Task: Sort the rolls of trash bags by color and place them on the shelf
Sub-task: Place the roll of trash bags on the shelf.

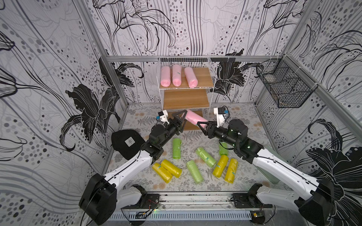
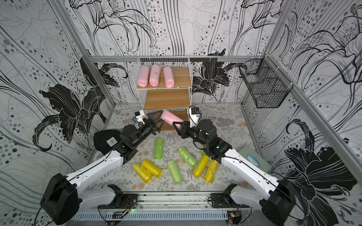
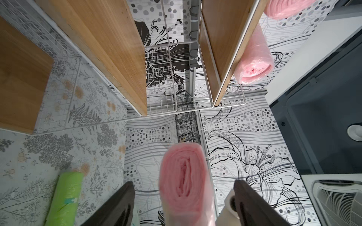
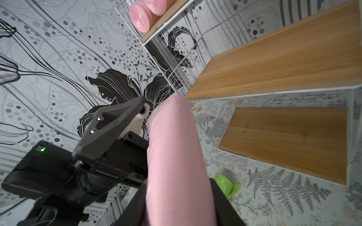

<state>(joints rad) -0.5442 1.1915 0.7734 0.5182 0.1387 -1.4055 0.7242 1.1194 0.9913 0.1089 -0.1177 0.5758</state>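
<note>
A pink roll [image 1: 195, 118] hangs in front of the shelf's [image 1: 203, 76] lowest board. My right gripper [image 1: 201, 124] is shut on its near end, both fingers pressed on its sides in the right wrist view [image 4: 178, 184]. At the roll's other end my left gripper [image 1: 184, 120] stands open, with gaps either side of the roll [image 3: 184, 176]. Three pink rolls [image 1: 176, 75] lie on the top board. Several green rolls [image 1: 176, 148] and yellow rolls [image 1: 171, 168] lie loose on the floral table.
A black wire basket [image 1: 286, 86] hangs on the right wall. A black pad [image 1: 127, 143] with a white label lies at the table's left edge. A pale green board [image 2: 254, 160] lies at the right edge. The middle board [image 1: 186, 98] is bare.
</note>
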